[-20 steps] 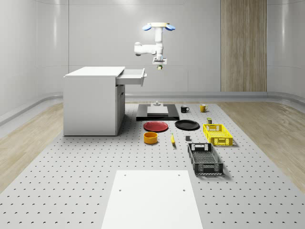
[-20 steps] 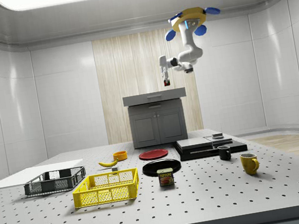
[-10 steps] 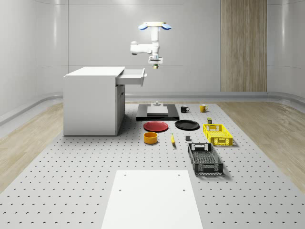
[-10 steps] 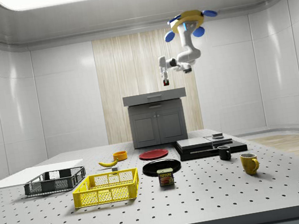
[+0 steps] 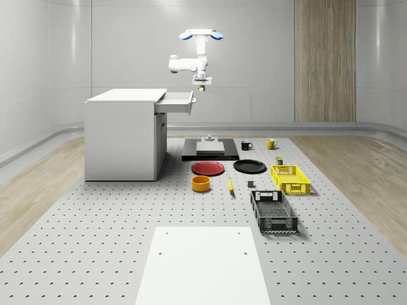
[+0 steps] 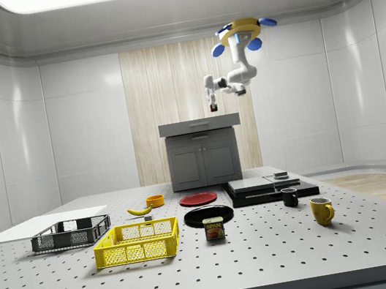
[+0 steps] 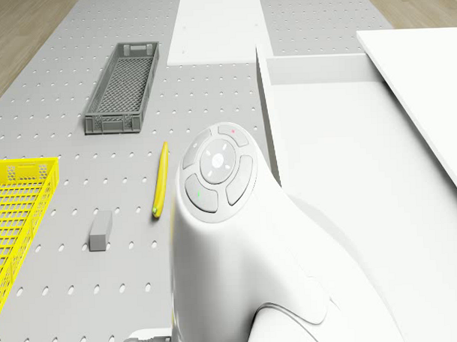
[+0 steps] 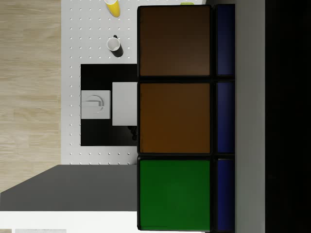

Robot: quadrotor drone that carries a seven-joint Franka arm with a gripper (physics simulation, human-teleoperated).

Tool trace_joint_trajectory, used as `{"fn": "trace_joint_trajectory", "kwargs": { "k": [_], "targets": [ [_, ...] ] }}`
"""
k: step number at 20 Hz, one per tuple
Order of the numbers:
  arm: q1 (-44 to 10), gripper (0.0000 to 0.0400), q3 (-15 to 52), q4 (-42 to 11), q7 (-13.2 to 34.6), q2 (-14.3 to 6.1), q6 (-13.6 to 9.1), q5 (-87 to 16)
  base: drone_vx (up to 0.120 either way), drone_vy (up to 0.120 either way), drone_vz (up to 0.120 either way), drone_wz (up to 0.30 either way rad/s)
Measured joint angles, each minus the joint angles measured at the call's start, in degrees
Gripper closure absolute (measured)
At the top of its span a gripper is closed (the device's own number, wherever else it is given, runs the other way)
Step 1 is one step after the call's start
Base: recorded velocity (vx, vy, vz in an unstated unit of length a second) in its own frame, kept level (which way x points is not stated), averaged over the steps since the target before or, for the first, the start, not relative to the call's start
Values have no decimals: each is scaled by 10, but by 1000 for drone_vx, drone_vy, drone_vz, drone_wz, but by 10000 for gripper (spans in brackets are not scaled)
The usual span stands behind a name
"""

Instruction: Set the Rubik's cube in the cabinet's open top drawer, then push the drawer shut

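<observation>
The drone (image 5: 200, 33) hovers high in the air, just off the front of the white cabinet's (image 5: 124, 136) open top drawer (image 5: 175, 100). Its arm hangs down, and the gripper (image 5: 200, 87) is shut on the Rubik's cube (image 5: 200, 89), a little above the drawer's front edge and to its right in the whole-scene view. The side view has the gripper (image 6: 212, 105) and cube (image 6: 213, 108) above the cabinet (image 6: 202, 154). The wrist view is close on the cube (image 8: 175, 116), with brown and green tiles. The drone view looks past the arm into the drawer (image 7: 326, 160).
On the perforated table lie a black platform (image 5: 210, 152), red plate (image 5: 208, 168), black plate (image 5: 249, 166), orange bowl (image 5: 201, 183), banana (image 5: 230, 185), yellow basket (image 5: 290, 178), dark basket (image 5: 273, 211), two mugs (image 5: 247, 145) and a white board (image 5: 203, 264).
The drone and arm have shifted towards the whole-scene view's left and slightly upward, nearer the open drawer. The cube stays in the gripper.
</observation>
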Motion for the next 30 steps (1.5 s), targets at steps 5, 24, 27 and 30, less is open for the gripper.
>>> {"fn": "trace_joint_trajectory", "kwargs": {
  "k": [5, 24, 27, 30],
  "targets": [
    [0, 75, 0, 0, 0, -1, 1, 0, 0, -120, 0, 0],
    [0, 75, 0, 0, 0, -3, 3, 1, 0, -120, 0, 0],
    [-1, 75, 0, 0, 0, -3, 3, 1, 0, -120, 0, 0],
    [-1, 75, 0, 0, 0, -3, 3, 1, 0, -120, 0, 0]
  ]
}}
